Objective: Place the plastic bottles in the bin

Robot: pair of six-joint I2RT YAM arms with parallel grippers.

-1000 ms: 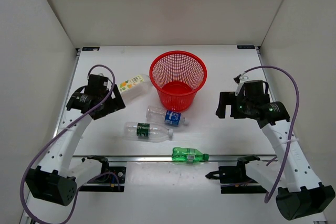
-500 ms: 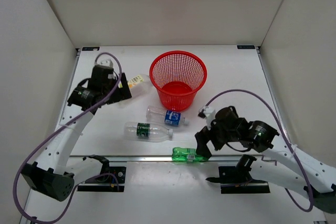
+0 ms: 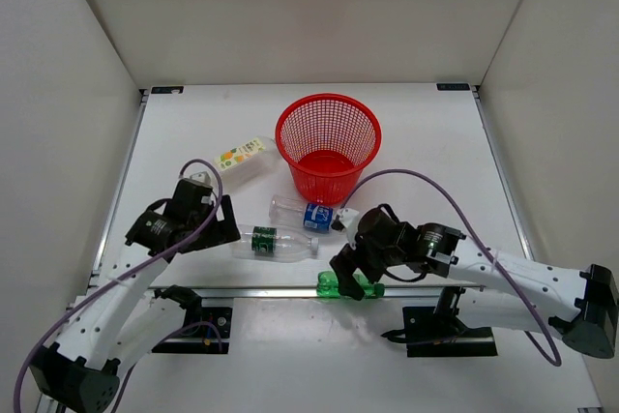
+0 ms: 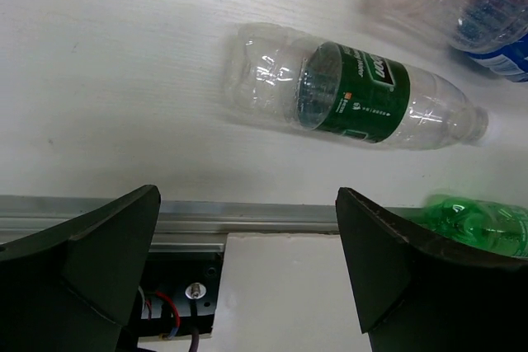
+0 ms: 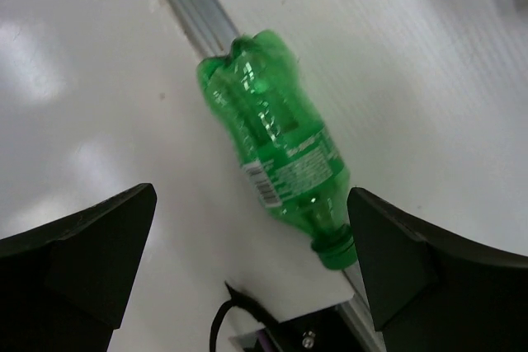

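Shows the right tool [image 3: 346, 274] spread wide and low over the green tinted bottle [image 5: 276, 150], one finger on each side and neither touching it in the right wrist view. Places that bottle on its side at the near edge of the counter [image 3: 426, 142], lying along the metal rail [image 3: 242, 289]. Shows the left tool [image 3: 221, 224] equally wide and holding nothing, just beside the base end of the clear bottle with the dark green label [image 3: 276, 243], which lies flat ahead of the fingers rather than between them. Catches the clear bottle with the blue label [image 3: 311, 216] lying just beyond, near the foot of the red mesh bin [image 3: 328, 97]. Finds the white bottle with the fruit-print label [image 3: 242, 157] on its side just left of the upright bin. Keeps all four bottles on the counter, outside the bin.
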